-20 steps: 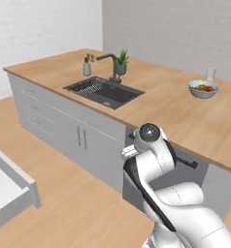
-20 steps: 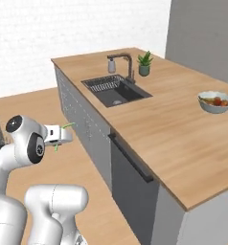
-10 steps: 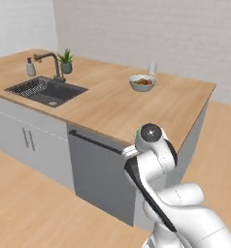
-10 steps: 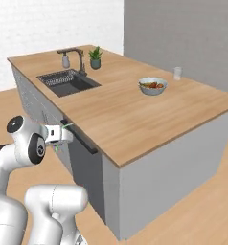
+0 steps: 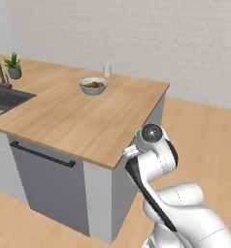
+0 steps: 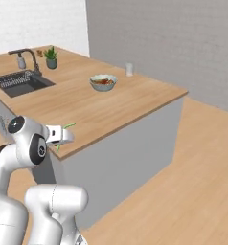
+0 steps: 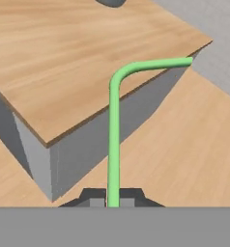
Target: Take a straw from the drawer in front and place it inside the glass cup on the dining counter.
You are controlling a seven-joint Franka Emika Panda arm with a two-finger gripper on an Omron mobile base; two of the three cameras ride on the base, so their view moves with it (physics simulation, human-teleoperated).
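Note:
My gripper [image 7: 112,198] is shut on the green straw [image 7: 112,135], which runs up from between the fingertips and bends sideways near its top. In the right base view the gripper [image 6: 64,136] holds the straw [image 6: 68,126] just off the near edge of the dining counter [image 6: 116,103], about level with its top. The glass cup [image 6: 129,69] stands far back on the counter's light wood top, beyond the fruit bowl [image 6: 103,82]. In the left base view the glass cup [image 5: 107,70] stands behind the bowl [image 5: 93,85]. The drawer is out of view.
A dark sink [image 5: 3,99] with a faucet and a small potted plant [image 5: 13,66] occupy the counter's left part. The counter's grey side carries a dark handle [image 5: 42,155]. Open wooden floor [image 6: 192,172] lies to the right of the counter's end.
The whole scene has slid left as the base moved; the counter's right end and corner are now in front. The straw stays held in the gripper.

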